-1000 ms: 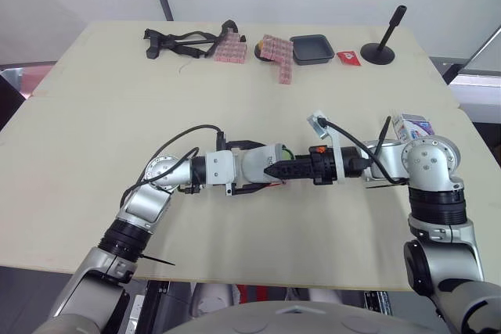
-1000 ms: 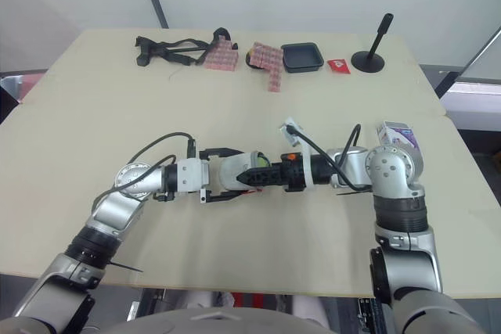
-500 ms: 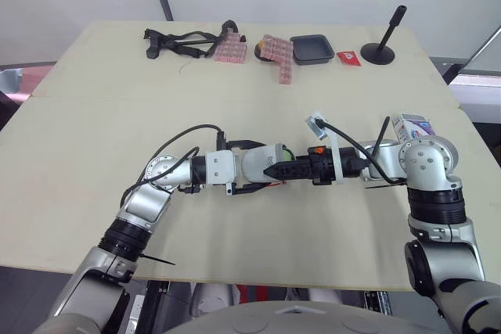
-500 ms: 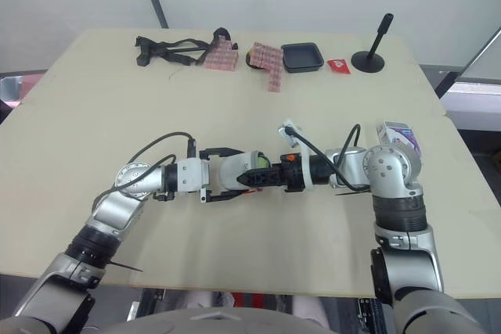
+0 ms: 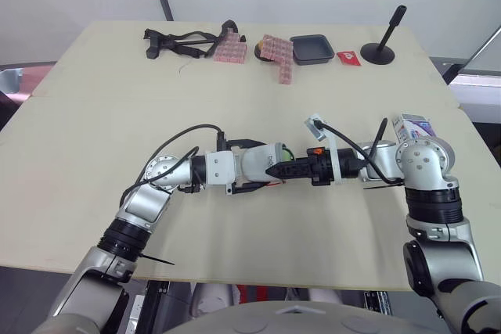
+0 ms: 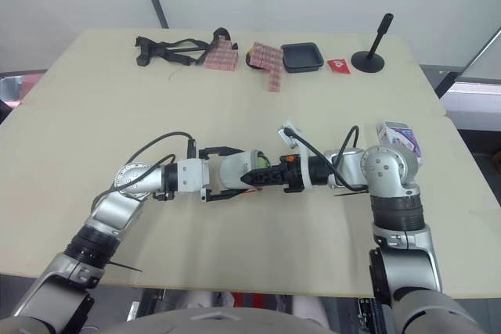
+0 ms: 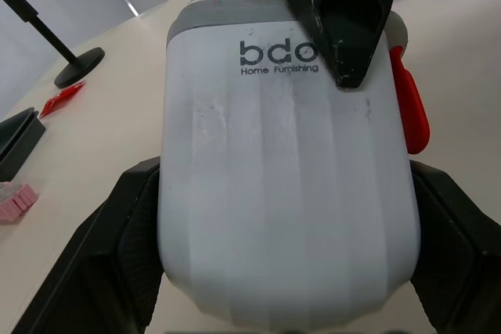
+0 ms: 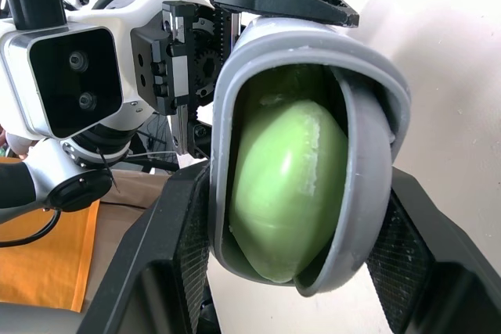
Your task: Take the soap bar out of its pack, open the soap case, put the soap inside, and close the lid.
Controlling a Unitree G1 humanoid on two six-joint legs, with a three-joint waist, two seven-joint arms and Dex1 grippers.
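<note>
One broad pale surface carries the whole job, and the two arms meet nose to nose over its near middle. Over the last second the right pincer has closed partway, while the left arm and its load have stayed where they were. I read that as a fresh grasp on the case's open end.

The left pincer is clamped on the white soap case, one finger on each long side, holding it just above the surface. The right pincer comes at the case's open end from the opposite direction. In its own wrist view its fingers hug both sides of the grey rim, so it looks clamped on that end too.

The soap pack stands well apart, behind the right elbow near the right edge, with no part left to play.

The green soap sits inside the case, so unpacking, opening and loading look done. The grey lid is not yet seated: it stands ajar across one side of the mouth, with the soap showing beside it. Closing it is the step in hand, and the right pincer's closing suggests the gap is being squeezed. A skewed push could jam the lid against the soap's shoulder.
</note>
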